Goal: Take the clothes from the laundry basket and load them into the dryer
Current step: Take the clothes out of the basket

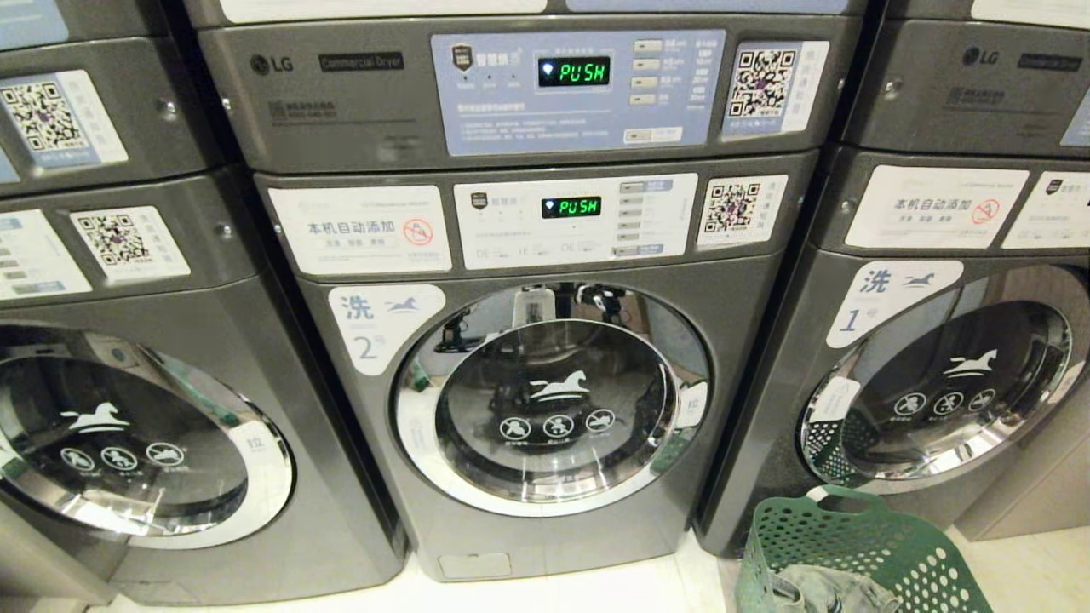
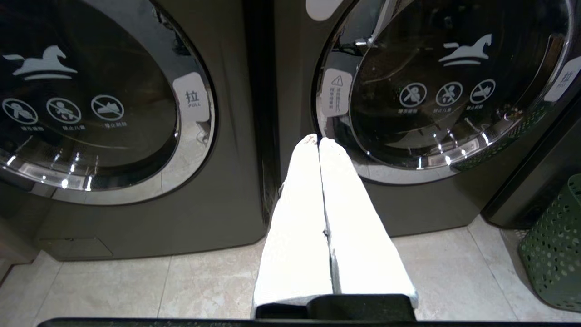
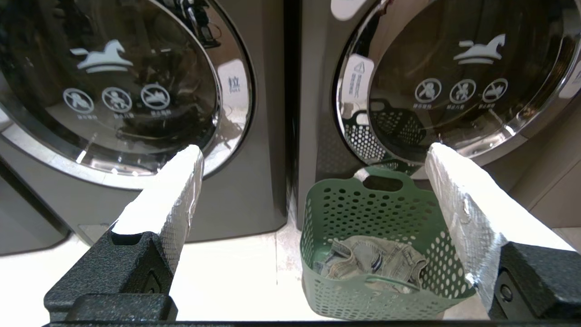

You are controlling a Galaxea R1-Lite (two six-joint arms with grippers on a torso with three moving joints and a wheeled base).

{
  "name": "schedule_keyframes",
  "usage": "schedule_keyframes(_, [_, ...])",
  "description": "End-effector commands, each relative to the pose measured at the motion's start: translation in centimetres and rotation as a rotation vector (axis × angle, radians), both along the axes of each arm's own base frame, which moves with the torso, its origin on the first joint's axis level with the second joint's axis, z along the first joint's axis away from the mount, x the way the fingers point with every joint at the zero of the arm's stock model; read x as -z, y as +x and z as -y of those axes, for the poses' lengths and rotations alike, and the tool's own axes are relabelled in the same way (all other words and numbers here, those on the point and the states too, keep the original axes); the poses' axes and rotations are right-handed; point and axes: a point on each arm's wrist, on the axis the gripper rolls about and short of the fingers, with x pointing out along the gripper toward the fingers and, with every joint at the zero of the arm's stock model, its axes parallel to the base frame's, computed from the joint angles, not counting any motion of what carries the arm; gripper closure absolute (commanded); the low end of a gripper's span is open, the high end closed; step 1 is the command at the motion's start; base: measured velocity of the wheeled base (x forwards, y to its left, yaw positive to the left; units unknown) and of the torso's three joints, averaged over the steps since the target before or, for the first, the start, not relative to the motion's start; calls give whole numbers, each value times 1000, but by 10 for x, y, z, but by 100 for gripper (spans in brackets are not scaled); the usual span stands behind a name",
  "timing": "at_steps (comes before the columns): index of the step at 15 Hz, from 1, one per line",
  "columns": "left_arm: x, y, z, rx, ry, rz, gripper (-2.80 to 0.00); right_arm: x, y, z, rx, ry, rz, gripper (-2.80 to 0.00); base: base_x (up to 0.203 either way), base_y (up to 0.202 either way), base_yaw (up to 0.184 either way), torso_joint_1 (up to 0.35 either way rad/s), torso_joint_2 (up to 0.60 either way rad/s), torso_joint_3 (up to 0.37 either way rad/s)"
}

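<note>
1. Head view: three grey front-loading machines stand side by side, each with a round chrome-ringed glass door. The middle machine (image 1: pixel 545 358), marked 2, has its door closed, and two green displays (image 1: pixel 573 71) above it read "PUSH". A green plastic laundry basket with lattice-holed walls (image 1: pixel 860 553) sits on the pale tiled floor (image 1: pixel 596 592) at the lower right, in front of the machine marked 1. Crumpled grey fabric clothes (image 1: pixel 830 592) lie inside it. Neither arm shows here.

2. Left wrist view: the left gripper (image 2: pixel 318 141) hangs above the floor before the gap between two machines, its white fingers (image 2: pixel 295 218) pressed together with nothing between them. The basket shows at one edge.

3. Right wrist view: the right gripper (image 3: pixel 313 152) has its white fingers (image 3: pixel 463 200) spread wide and empty. The basket stands on the floor between them, further off, the clothes heaped on its bottom.
</note>
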Motion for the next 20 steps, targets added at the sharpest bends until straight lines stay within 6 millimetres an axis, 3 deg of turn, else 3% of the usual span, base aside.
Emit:
schedule_keyframes(1, [0,0,0,-1,2,-2,0,0,0,0,0,1,0,-280,0,0,0,-183,476,202])
schedule_keyframes(14, [0,0,0,1,1,-2,0,0,0,0,-1,-4,1,-280,0,0,0,-128,447,127])
schedule_keyframes(20, [0,0,0,1,0,0,0,0,0,0,-2,-4,1,-280,0,0,0,-9,67,-143])
